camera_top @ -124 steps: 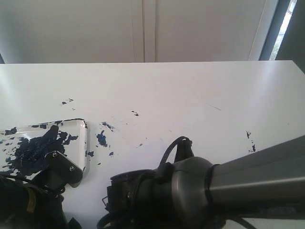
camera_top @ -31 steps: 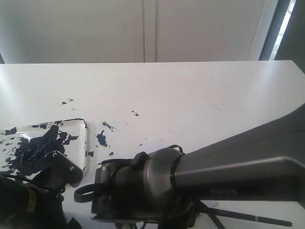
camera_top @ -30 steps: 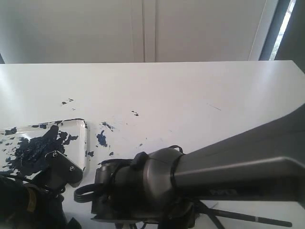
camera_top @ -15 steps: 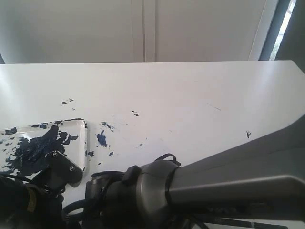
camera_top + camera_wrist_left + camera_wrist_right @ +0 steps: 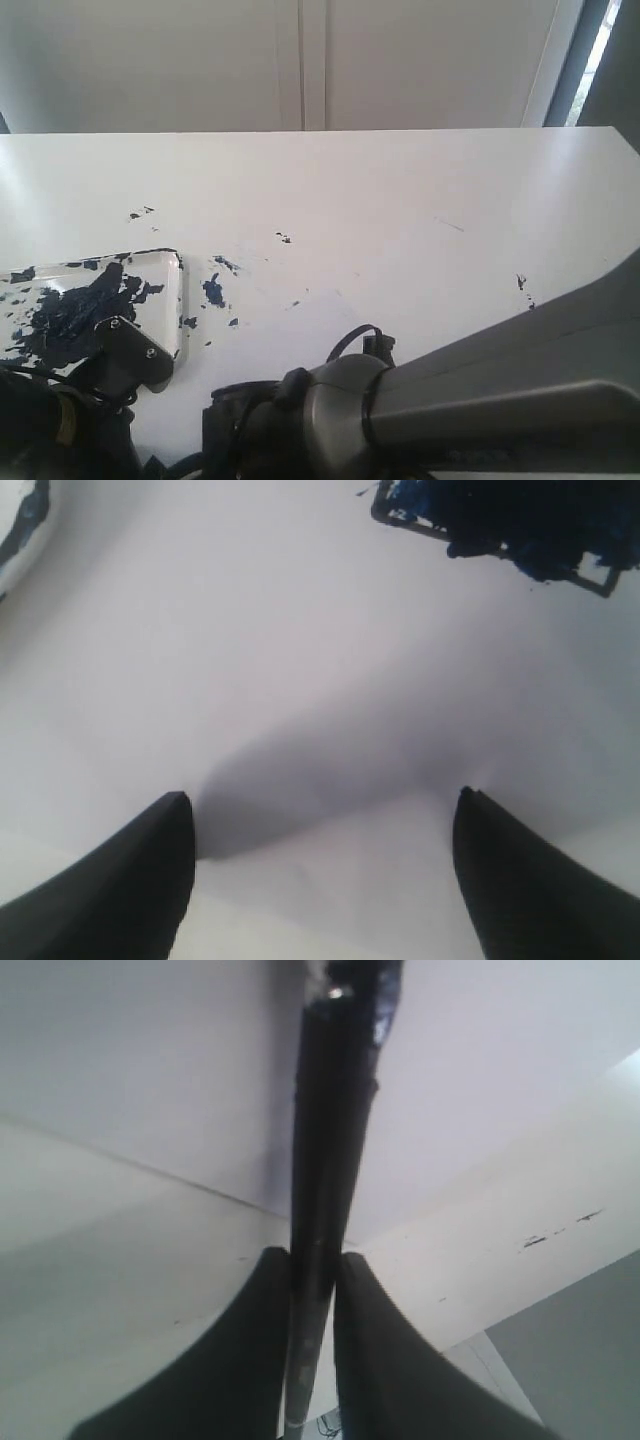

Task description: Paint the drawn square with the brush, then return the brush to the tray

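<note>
Right arm (image 5: 480,400) is hovering low over the table (image 5: 400,200) with the brush; painting the drawn square is looking like the step in hand.

Judging the drawn square (image 5: 500,515) mostly filled: dark blue is covering its interior, and it is lying ahead of the left gripper (image 5: 322,798), well past its fingertips. The tray (image 5: 181,300) is sitting well apart from the right gripper (image 5: 312,1256), off toward the left arm's side. To return the brush well afterwards, the wet tip should be travelling lifted clear of the table and coming down inside the tray's rim before release. Right gripper's jaws are pressing together on the brush (image 5: 330,1110), clamping the black handle, with the silvery band (image 5: 335,990) pointing away; the tip is running out of view. Left gripper's jaws are standing wide apart, holding nothing.
</note>
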